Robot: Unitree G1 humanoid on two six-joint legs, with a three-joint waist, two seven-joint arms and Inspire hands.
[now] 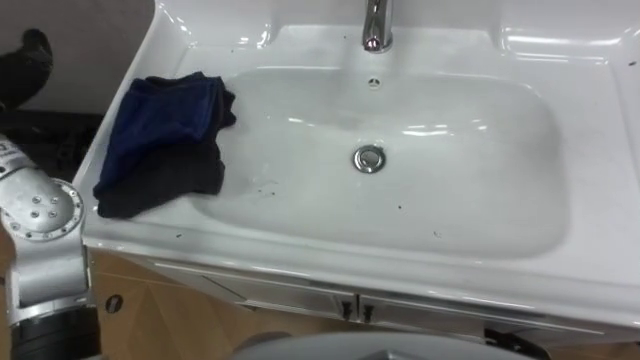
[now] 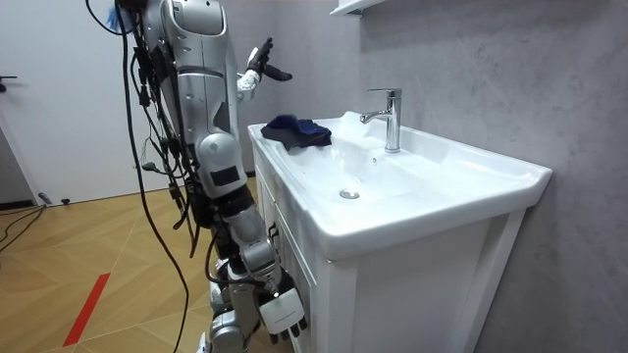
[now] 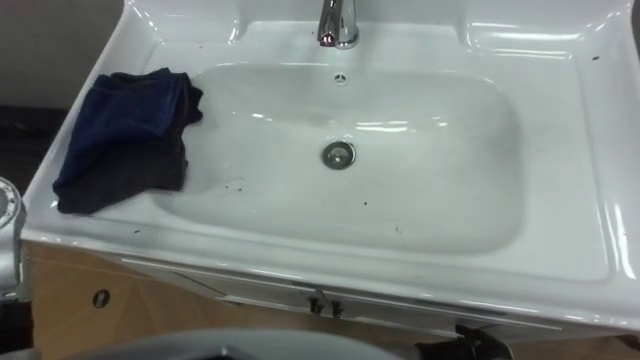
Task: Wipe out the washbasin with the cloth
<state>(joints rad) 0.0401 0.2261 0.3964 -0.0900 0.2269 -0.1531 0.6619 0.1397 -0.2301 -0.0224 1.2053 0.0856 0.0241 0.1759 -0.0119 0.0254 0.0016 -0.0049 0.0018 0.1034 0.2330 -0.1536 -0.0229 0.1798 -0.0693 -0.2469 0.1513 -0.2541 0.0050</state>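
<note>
I see the dark blue cloth (image 1: 165,140) crumpled on the glossy white basin's (image 1: 450,215) left rim; my left hand (image 2: 255,75) hovers nearby, fingers spread.

Silver-grey humanoid torso shell with glossy rounded panels, bundle of black cables down the back, round silver arm joint ringed with small screws over a black cuff, left hand (image 2: 255,75) with dark fingers, right hand (image 2: 285,314) cased in white.
</note>
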